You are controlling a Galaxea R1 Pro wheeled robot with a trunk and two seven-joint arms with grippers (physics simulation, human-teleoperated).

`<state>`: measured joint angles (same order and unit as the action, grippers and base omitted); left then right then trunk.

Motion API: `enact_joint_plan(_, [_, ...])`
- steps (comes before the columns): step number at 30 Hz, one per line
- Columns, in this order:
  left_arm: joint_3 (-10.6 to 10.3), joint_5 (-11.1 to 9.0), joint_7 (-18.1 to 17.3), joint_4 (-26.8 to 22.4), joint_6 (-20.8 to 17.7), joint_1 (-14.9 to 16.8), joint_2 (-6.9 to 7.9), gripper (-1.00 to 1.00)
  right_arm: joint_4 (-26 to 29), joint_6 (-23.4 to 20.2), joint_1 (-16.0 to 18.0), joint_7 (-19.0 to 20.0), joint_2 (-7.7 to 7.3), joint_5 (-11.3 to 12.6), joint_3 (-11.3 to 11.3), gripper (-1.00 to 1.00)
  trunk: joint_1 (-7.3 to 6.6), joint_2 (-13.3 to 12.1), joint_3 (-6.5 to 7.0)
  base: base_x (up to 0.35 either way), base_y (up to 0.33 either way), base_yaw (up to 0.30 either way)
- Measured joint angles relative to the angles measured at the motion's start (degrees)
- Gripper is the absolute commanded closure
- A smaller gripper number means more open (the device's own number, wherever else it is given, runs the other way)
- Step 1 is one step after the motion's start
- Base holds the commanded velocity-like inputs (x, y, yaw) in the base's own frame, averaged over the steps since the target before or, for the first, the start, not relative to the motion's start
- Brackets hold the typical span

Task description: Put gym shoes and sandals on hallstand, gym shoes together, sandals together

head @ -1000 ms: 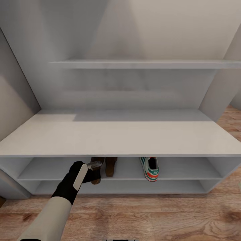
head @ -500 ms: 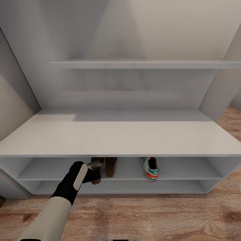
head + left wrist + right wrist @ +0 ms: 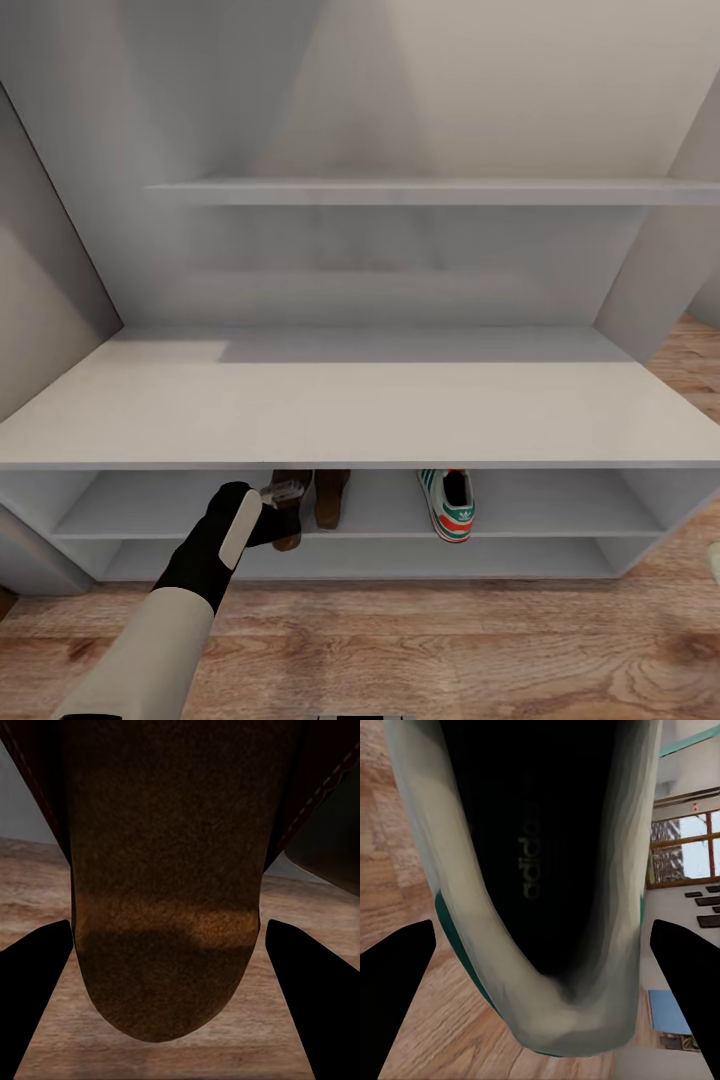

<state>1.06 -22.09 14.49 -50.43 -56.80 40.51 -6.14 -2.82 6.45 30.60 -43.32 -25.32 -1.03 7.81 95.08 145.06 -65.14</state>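
Corridor planks point(image 3: 420, 650) front the hallstand point(image 3: 360, 410), where one gym shoe point(image 3: 449, 503) and a sandal point(image 3: 331, 497) sit shelved; unchanged, the left gripper point(image 3: 277, 497) clasps the second sandal point(image 3: 169, 907), while the right-held shoe point(image 3: 540, 885) newly edges in beside the stand.

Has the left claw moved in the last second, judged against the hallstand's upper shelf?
No. The left claw sits at the same spot on the hallstand, beside the second sandal on its upper open shelf.
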Motion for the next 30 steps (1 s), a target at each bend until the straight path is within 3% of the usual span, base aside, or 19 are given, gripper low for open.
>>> enact_joint_plan(24, [0.0, -0.2, 0.1, 0.1, 0.1, 0.0, 0.03, 1.0, 0.0, 0.0, -0.1, 0.1, 0.0, -0.1, 0.1, 1.0, -0.03, 0.0, 0.0, 0.0, 0.0, 0.0])
enact_joint_plan(30, [0.0, -0.2, 0.1, 0.1, 0.1, 0.0, 0.01, 1.0, 0.0, 0.0, -0.1, 2.1, -0.04, -0.1, 0.1, 1.0, -0.02, 0.0, 0.0, 0.0, 0.0, 0.0])
